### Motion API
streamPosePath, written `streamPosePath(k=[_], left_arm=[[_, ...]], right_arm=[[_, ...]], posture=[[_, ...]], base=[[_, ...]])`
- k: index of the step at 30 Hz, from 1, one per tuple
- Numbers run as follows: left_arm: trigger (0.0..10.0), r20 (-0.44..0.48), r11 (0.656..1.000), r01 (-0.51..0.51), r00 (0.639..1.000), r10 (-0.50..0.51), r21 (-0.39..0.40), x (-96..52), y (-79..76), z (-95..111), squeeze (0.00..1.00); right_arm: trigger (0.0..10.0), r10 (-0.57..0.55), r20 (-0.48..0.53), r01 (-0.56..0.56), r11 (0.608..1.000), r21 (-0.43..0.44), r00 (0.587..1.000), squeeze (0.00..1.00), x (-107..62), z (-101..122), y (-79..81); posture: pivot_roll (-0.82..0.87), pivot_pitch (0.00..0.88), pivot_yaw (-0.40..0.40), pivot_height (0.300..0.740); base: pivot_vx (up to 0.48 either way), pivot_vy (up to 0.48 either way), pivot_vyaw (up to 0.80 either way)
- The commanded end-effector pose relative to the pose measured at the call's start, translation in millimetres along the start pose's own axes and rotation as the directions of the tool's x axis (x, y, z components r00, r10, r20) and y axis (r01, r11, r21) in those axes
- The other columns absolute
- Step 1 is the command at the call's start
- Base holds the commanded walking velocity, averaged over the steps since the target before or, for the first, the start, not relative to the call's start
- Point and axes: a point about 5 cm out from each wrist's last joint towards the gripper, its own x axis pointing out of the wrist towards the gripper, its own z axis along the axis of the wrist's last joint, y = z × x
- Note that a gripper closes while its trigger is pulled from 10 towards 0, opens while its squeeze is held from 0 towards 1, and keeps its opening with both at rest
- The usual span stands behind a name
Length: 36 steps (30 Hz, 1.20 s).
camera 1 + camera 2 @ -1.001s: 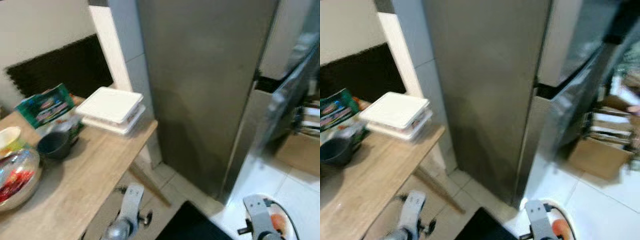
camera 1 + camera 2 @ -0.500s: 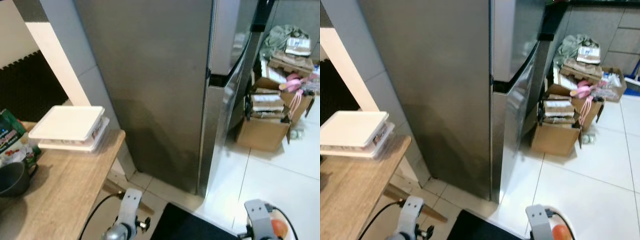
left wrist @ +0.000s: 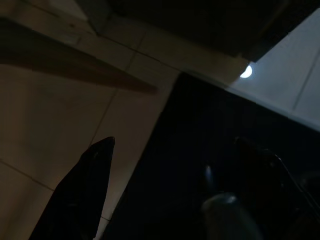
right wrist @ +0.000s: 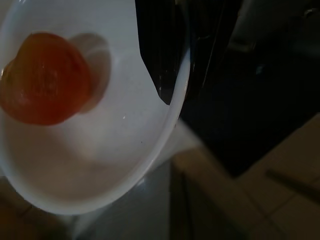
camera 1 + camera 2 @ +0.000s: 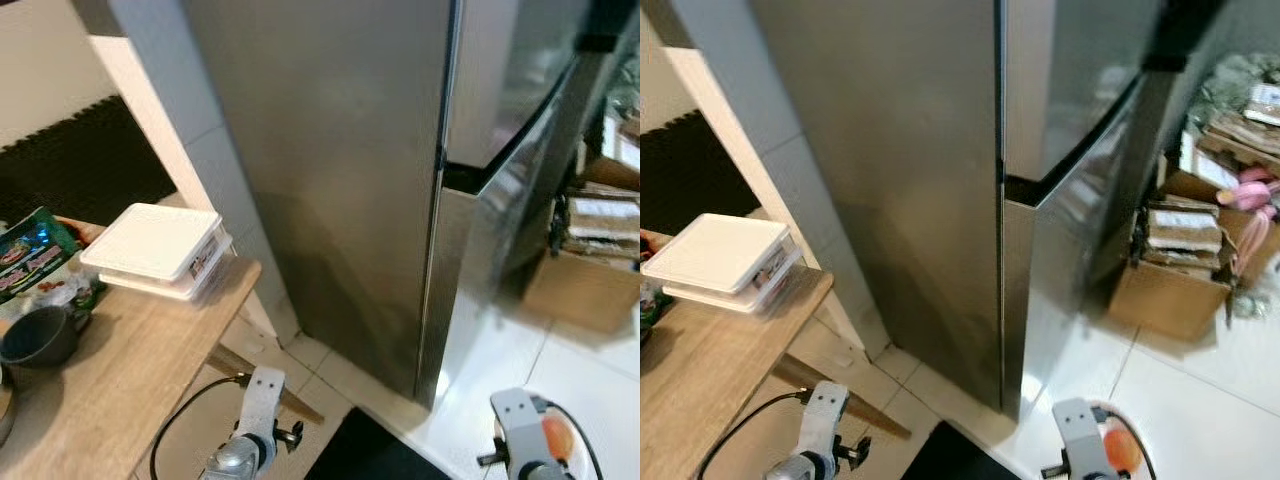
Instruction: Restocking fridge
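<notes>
Your right gripper (image 4: 165, 75) fingers grip a white bowl (image 4: 100, 165) w/ an orange fruit (image 4: 45, 77) inside; left gripper (image 3: 170, 165) fingers spread apart, over floor (image 3: 60, 100). Fridge (image 5: 350, 180) ahead.

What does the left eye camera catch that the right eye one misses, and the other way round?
Left eye view: a dark mug standing on the wooden table. Right eye view: something pink lying on the cardboard boxes past the fridge. Both: the steel fridge, the stacked white containers at the table's corner, and a white bowl holding an orange fruit.
</notes>
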Motion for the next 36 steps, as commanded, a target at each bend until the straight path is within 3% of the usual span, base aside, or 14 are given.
streamPosePath(k=[1,19,22,36], left_arm=[[10.0,-0.023,1.000,-0.024,0.999,0.024,-0.003,-2.3,3.9,-7.9,0.00],[10.0,-0.012,1.000,-0.006,1.000,0.006,0.011,-1.8,0.5,-7.3,0.00],[10.0,0.007,0.999,0.013,1.000,-0.013,0.048,-2.0,-0.2,-5.0,0.00],[10.0,0.034,0.997,0.032,0.999,-0.034,0.068,-1.0,-3.6,-0.1,0.00]], right_arm=[[10.0,0.019,-0.033,-0.019,1.000,-0.003,0.999,0.00,-1.9,-8.7,6.2],[10.0,0.043,-0.017,-0.044,0.998,-0.039,0.999,0.00,-1.8,-4.2,6.9],[10.0,0.043,-0.029,-0.045,0.998,-0.052,0.999,0.00,-0.9,-4.2,7.3],[10.0,0.026,-0.021,-0.027,0.999,-0.023,0.999,0.00,-2.3,-5.3,3.0]], posture=[[-0.10,0.091,0.123,0.740],[-0.10,0.080,0.106,0.740],[-0.10,0.074,0.102,0.740],[-0.11,0.065,0.113,0.740]], base=[[0.000,0.000,0.00],[0.000,0.000,0.00],[0.000,0.000,0.00],[0.000,0.000,-0.80]])
